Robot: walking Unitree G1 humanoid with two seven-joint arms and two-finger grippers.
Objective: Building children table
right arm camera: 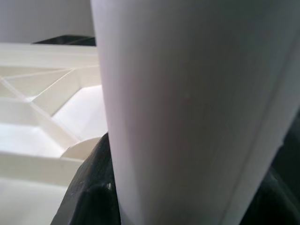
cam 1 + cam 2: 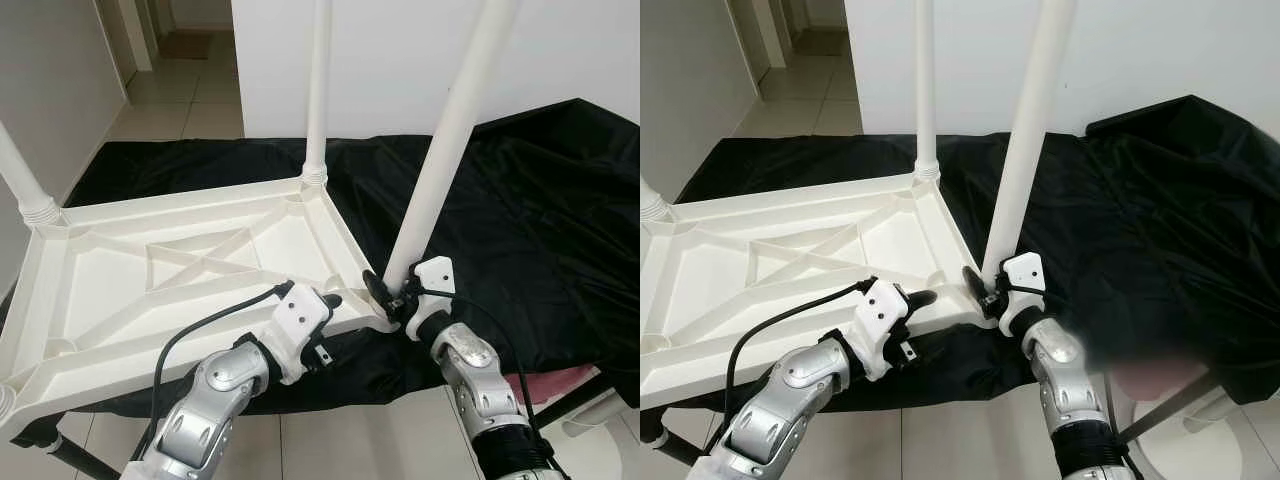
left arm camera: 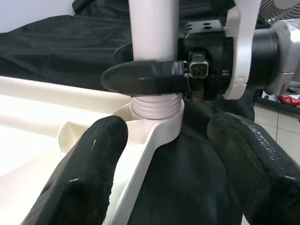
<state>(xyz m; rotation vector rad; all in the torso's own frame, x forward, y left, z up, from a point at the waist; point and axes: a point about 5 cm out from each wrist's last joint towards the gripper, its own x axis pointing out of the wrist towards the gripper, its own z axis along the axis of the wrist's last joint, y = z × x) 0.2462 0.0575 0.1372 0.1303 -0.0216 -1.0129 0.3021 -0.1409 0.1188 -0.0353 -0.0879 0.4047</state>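
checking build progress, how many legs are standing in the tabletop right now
3. One leg at the far corner, one leg at the far left corner, and one leg at the near right corner, gripped by the right gripper. The near left corner is cut off.

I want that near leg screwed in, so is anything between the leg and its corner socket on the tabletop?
Nothing visible: the leg, clamped by the right gripper, already sits in the tabletop corner socket.

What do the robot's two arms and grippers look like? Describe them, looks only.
Both arms are shiny silver jointed shells with black ribbed collars. Each ends in a white plastic wrist block carrying two long black fingers: left gripper, right gripper. A black cable loops along each forearm into its wrist block.
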